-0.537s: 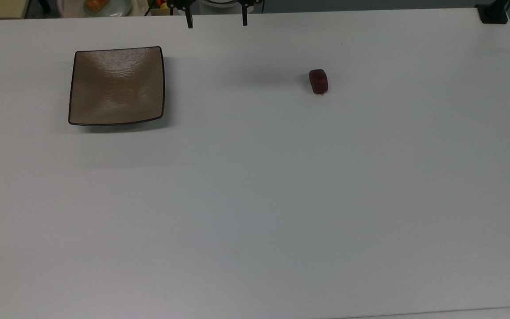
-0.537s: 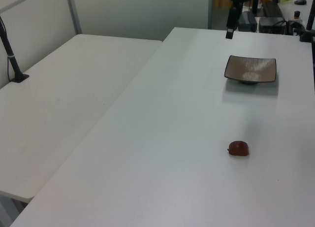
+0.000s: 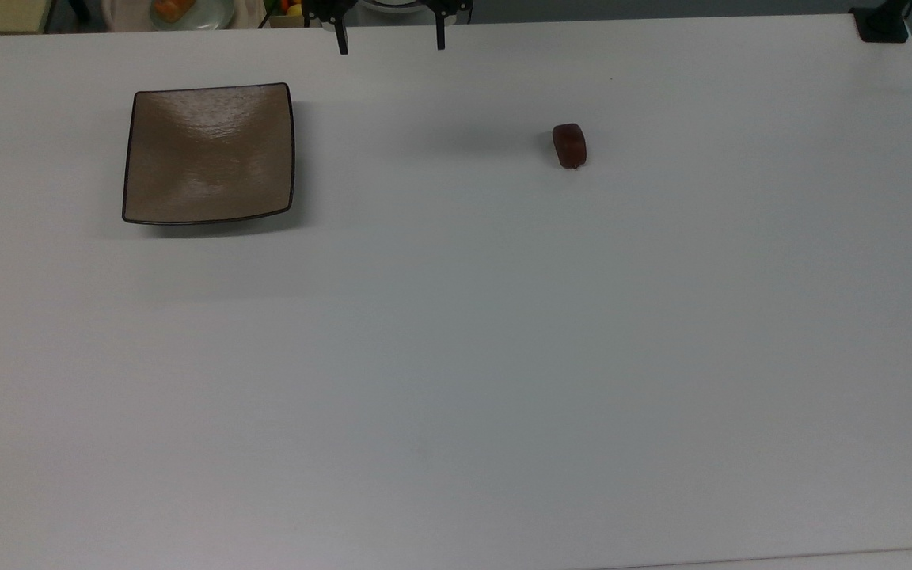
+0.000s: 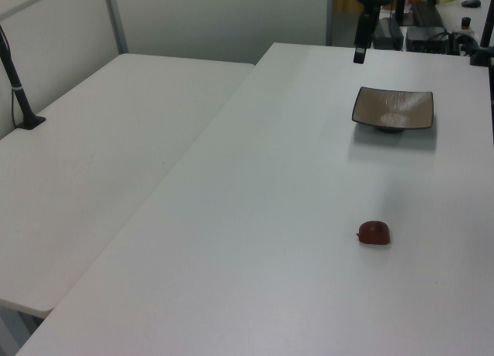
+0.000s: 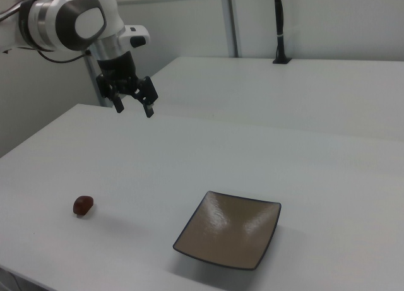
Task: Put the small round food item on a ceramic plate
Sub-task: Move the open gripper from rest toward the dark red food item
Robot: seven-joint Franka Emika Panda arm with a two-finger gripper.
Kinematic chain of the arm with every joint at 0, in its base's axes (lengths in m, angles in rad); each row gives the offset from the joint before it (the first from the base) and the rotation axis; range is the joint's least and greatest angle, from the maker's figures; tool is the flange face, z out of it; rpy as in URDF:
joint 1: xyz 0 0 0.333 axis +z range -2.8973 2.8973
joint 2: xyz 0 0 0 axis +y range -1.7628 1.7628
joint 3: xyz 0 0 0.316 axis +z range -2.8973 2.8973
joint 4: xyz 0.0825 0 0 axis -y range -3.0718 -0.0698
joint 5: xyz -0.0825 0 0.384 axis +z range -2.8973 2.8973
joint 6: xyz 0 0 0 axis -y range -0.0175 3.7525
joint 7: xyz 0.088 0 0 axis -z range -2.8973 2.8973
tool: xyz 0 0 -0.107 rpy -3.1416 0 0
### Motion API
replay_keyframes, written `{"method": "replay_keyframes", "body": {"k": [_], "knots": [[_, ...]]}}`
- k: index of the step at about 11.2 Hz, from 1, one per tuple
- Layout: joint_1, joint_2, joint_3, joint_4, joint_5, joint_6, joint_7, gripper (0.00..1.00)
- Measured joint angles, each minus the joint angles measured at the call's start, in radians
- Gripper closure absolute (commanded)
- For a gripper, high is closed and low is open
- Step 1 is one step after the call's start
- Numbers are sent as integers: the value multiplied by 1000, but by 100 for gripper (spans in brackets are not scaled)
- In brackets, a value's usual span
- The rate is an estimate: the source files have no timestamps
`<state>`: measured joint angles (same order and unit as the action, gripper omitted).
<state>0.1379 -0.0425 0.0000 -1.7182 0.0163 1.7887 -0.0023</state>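
In the top view, going from its left, you have the ceramic plate (image 3: 209, 153) sitting flat on the white worktop (image 3: 456, 356); it is square, glossy tan-brown, with a thin dark rim; nothing lies on it. Beyond the worktop's far edge, near the top view's upper left corner, you can make out a pale round dish (image 3: 187, 13) with an orange food piece (image 3: 172, 9) on it. Further right along that far edge your pincer (image 3: 390, 43) hangs above the worktop with its two dark fingers spread wide and nothing between them; one fingertip (image 3: 342, 46) stands nearer the plate's side, the other toward the top view's right. Right again, the small round food item (image 3: 569, 146) lies on the bare worktop, dark red-brown and glossy, well apart from the plate and clear of the pincer. At the top view's far right corner a black mount base (image 3: 881, 25) sits on the worktop.

In the right view the order runs otherwise: the food item (image 5: 83, 205) is at the right view's left near the front edge; the pincer (image 5: 133, 106) hangs open high above the worktop behind it, carried by the white arm (image 5: 69, 21); the plate (image 5: 228, 229) lies to the right view's right of both.

In the left view the food item (image 4: 374, 232) lies nearer the camera and the plate (image 4: 394, 109) further back.
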Motion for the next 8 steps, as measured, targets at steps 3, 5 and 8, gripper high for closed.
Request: {"method": "replay_keyframes", "body": {"k": [3, 5, 8], "knots": [[0, 0, 0, 0, 0, 0, 0, 0], [3, 2, 0, -3, 0, 0, 0, 0], [23, 14, 1, -18, 0, 0, 0, 0]]}}
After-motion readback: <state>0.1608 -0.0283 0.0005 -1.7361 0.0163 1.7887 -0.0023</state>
